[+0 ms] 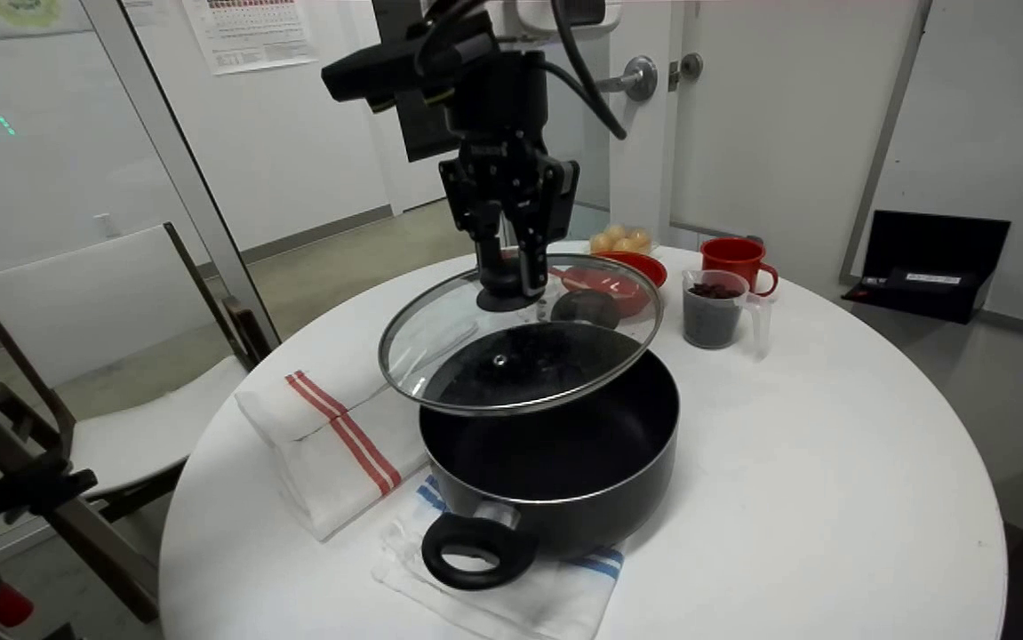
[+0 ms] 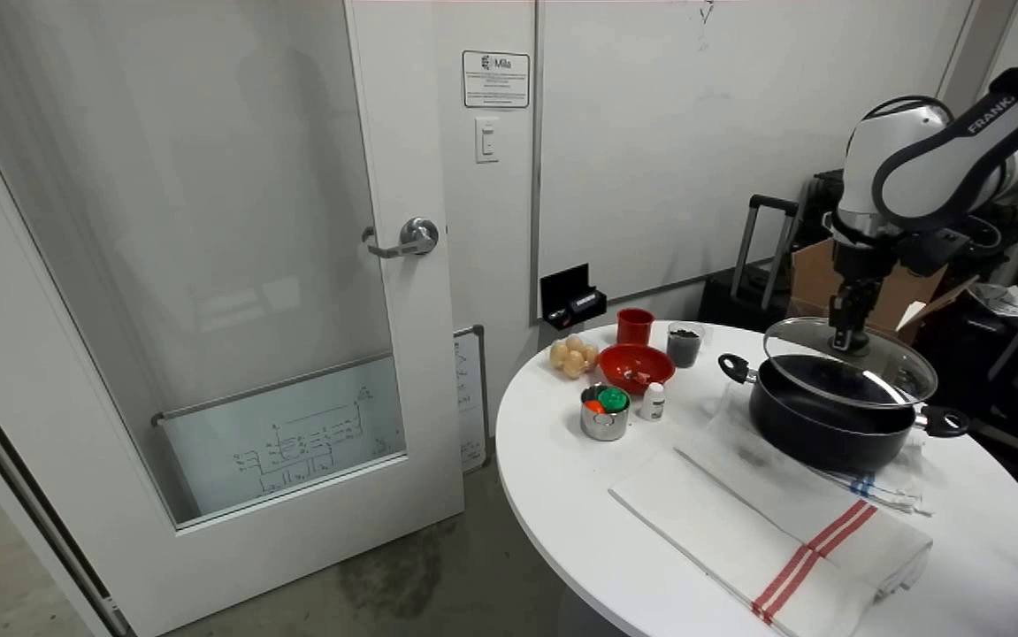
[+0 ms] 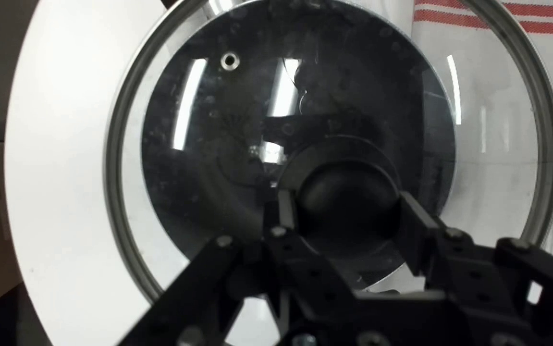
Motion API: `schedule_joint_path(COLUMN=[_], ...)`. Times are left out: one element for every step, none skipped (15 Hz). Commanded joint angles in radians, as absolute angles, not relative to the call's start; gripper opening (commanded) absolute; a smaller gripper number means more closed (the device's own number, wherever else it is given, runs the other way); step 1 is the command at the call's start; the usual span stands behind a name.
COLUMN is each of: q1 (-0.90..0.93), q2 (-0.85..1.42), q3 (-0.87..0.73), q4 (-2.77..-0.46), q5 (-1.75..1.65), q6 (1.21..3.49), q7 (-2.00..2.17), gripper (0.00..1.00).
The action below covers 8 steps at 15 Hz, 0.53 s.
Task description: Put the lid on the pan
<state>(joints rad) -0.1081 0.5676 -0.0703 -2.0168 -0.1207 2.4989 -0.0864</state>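
Note:
The glass lid (image 1: 511, 369) hangs above the black pan (image 1: 564, 524), and it also shows in an exterior view (image 2: 884, 376) over the pan (image 2: 818, 433). My gripper (image 1: 511, 280) is shut on the lid's dark centre knob (image 3: 348, 197), one finger on each side. The lid looks slightly tilted. In an exterior view a gap shows between the lid's near rim and the pan's open mouth, and the lid sits off to one side. In the wrist view (image 3: 346, 206) the pan's rim shows through the glass, offset to the left within the lid's rim.
A blue-striped cloth (image 1: 555, 596) lies under the pan. A red-striped towel (image 1: 342, 436) lies beside it. A red bowl (image 2: 637, 367), red mug (image 1: 733, 258), measuring cup (image 1: 711, 316), steel cup (image 2: 604, 420), white bottle (image 2: 653, 402) and yellowish balls (image 2: 573, 356) stand farther off.

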Motion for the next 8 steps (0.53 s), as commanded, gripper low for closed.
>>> schedule_joint_path(q1=[-0.123,-0.126,-0.129,-0.131,-0.134,-0.136,-0.139,-0.140], q2=[0.547,0.552,0.557,0.561,0.566,0.571,0.576,0.581], q3=[-0.071,-0.071,-0.072,-0.072,-0.072,-0.072,-0.071,-0.072], q4=[-2.040,-2.038,-2.036,-2.034,-2.032,-2.030,-2.027,-2.025], q5=[-0.087,-0.081,-0.078,-0.076,-0.074,-0.071,-0.067,-0.065], q6=[2.520,2.519,2.519,2.520,2.521,2.522,2.522,2.522], q7=[-0.083,-0.083,-0.083,-0.084,-0.084,-0.084,-0.086,-0.085], gripper=[0.26,0.26,0.26,0.26,0.26,0.26,0.26,0.26])
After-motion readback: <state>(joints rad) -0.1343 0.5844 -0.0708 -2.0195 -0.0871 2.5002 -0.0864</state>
